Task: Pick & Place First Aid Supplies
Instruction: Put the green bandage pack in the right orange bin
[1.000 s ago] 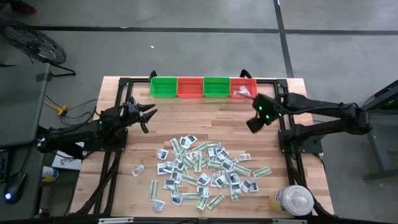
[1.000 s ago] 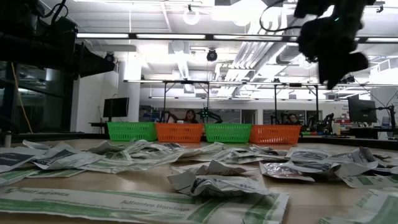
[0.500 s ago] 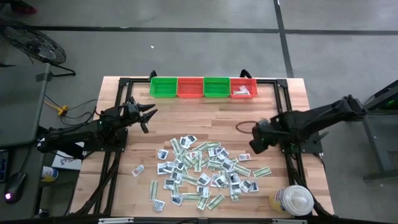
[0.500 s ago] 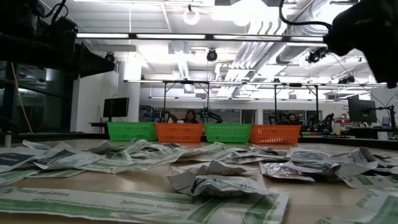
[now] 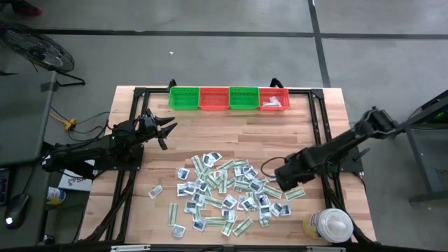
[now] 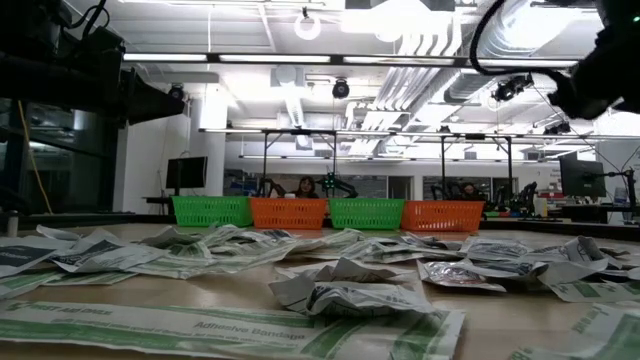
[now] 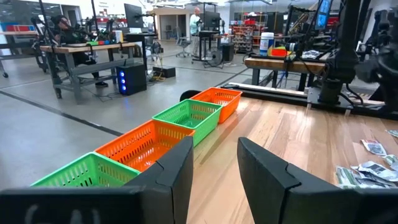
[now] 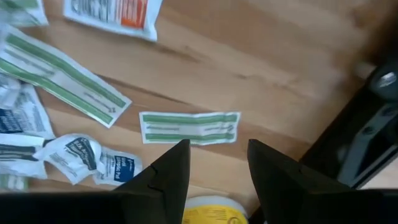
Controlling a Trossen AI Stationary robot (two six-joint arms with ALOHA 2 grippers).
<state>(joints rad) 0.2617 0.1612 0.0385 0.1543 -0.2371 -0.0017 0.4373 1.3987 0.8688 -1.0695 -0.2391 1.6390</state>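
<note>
From above we get the whole table: the first aid supplies, a loose heap of small packets, spread over the near middle of the wood, and four baskets in a row along the far edge, green, orange, green, orange. Only this top view lets us see something white lying in that last orange basket. It also gives us the white round lidded container at the near right corner.

Down at table height we still have the left arm at the upper left; we see crumpled packets close up and the basket row far behind, with a dark piece of an arm at the upper right edge.

The right gripper hangs low at the right edge of the heap, its arm stretched in from the right side of the table. Its wrist camera looks straight down: fingers apart with nothing between them, and a narrow green-striped strip flat on the wood just past the tips, near other packets.

The left gripper waits over bare wood at the left, well apart from the heap. Its own camera shows the fingers parted and empty, pointing along the basket row
</note>
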